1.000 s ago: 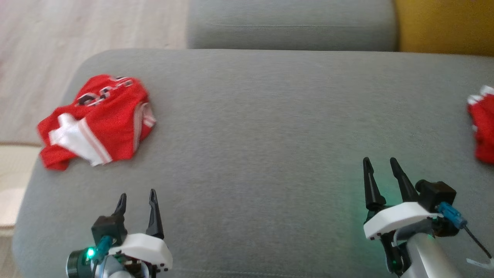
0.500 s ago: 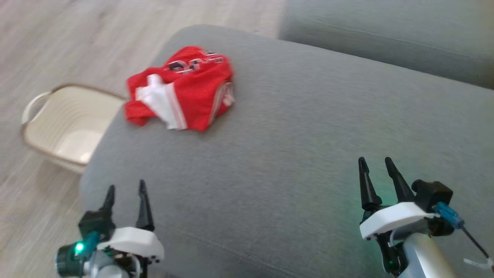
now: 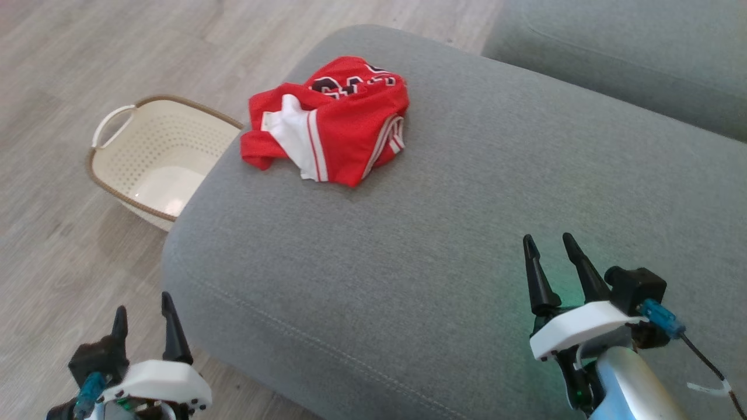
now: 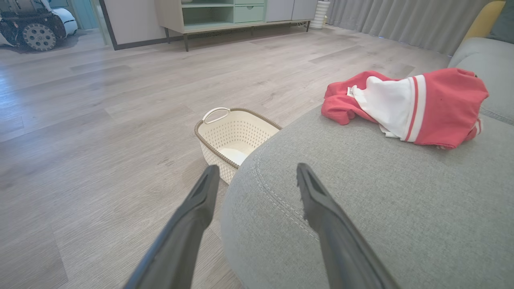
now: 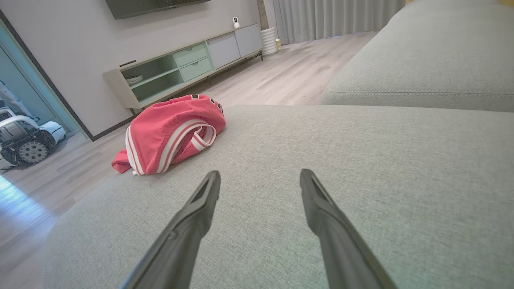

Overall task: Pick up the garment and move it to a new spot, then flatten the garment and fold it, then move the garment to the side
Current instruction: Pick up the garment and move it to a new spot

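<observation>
**A:** What takes up the most space?

**B:** The sofa seat [image 3: 443,233], a broad grey cushion in tight woven cloth. Its corners are rounded and a stitched seam runs along the near edge. A second cushion [image 3: 630,58] of the same cloth lies behind it, with a narrow gap between the two. Next is the floor: pale planks with a fine wood grain, smooth and flat.

**A:** And the smaller things?

**B:** A cream basket [image 3: 157,134] stands on the floor, just beside the seat's left edge. It is roughly rectangular, with walls dotted with holes, a brown braided rim and a loop handle. The garment [image 3: 338,128] is a red jersey crumpled into a soft heap. It has a white panel, red-and-white striped trim and dark lettering on its far side. It lies on the seat near the far left corner, with one red fold close to the edge above the basket.

**A:** How much room is there to move?

**B:** A wide stretch of grey cloth lies between the garment and both claws. The left claw [image 3: 143,303] hangs at the seat's near left corner, mostly over the floor. Its long, dark, tapered fingers are spread and grasp nothing. The right claw [image 3: 547,238] hovers over the seat's near right part, also released and well apart from the garment.
</observation>
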